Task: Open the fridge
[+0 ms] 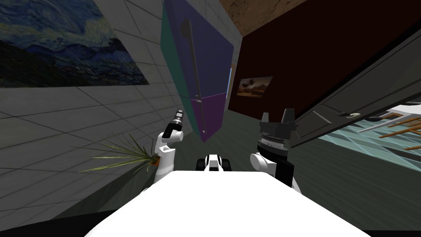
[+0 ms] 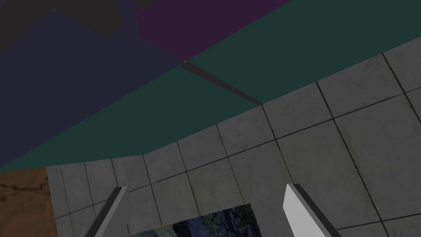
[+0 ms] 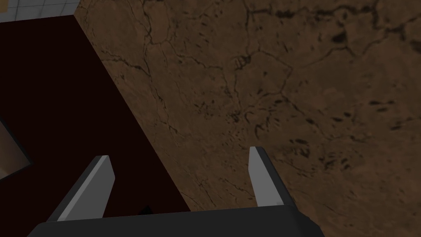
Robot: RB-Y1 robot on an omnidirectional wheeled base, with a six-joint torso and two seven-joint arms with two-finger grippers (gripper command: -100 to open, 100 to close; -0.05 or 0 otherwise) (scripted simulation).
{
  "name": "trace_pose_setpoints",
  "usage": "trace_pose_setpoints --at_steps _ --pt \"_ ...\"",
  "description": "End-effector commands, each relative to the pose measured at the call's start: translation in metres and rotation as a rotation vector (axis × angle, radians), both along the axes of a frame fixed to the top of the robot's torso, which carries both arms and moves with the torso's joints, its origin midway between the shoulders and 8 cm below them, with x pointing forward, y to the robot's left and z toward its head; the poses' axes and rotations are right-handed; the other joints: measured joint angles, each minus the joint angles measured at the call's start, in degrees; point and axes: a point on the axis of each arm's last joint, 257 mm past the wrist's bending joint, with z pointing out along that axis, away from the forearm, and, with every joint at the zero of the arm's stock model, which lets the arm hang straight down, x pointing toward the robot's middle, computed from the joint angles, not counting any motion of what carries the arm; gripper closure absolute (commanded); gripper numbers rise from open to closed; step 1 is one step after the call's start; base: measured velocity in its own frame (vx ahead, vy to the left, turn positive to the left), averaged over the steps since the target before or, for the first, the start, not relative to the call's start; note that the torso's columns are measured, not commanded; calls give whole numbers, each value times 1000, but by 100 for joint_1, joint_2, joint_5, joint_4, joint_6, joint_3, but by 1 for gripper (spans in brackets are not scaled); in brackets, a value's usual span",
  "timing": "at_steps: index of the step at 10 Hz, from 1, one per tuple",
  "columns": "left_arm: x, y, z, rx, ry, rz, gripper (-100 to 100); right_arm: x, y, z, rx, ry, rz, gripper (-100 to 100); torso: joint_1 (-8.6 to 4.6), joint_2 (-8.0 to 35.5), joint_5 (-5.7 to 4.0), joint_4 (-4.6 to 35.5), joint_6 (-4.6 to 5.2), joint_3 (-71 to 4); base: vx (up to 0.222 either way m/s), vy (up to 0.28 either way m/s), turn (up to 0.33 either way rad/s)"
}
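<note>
The fridge [image 1: 205,61] stands ahead against the tiled wall, with a dark blue upper door, a purple lower door [image 1: 211,115] and a teal side. A long dark handle [image 1: 193,61] runs down the upper door near its left edge. My left gripper [image 1: 178,115] is raised just left of the lower door, apart from it, fingers open and empty. In the left wrist view the fridge's teal side [image 2: 255,61] and blue door [image 2: 61,82] lie beyond the open gripper [image 2: 205,210]. My right gripper [image 1: 277,117] is raised to the right of the fridge, open [image 3: 179,183] and empty.
A potted plant [image 1: 135,156] stands by the tiled wall on my left. A large blue painting [image 1: 61,45] hangs on that wall. A dark open door [image 1: 353,111] leans in at the right, with chairs [image 1: 403,123] beyond it. A dark red wall with a small picture [image 1: 253,86] is behind.
</note>
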Motion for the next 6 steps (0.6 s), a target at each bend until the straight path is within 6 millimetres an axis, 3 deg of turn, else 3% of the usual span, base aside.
trace_pose_setpoints --at_steps 1,6 --pt "10 5 3 15 39 21 -100 0 0 0 0 0 0 0 1 -9 0 -2 0 -5 86 -121 -29" --pt "23 9 2 22 98 42 -100 0 0 0 0 0 0 0 -13 -4 -4 -1 0 -2 50 -90 -19"
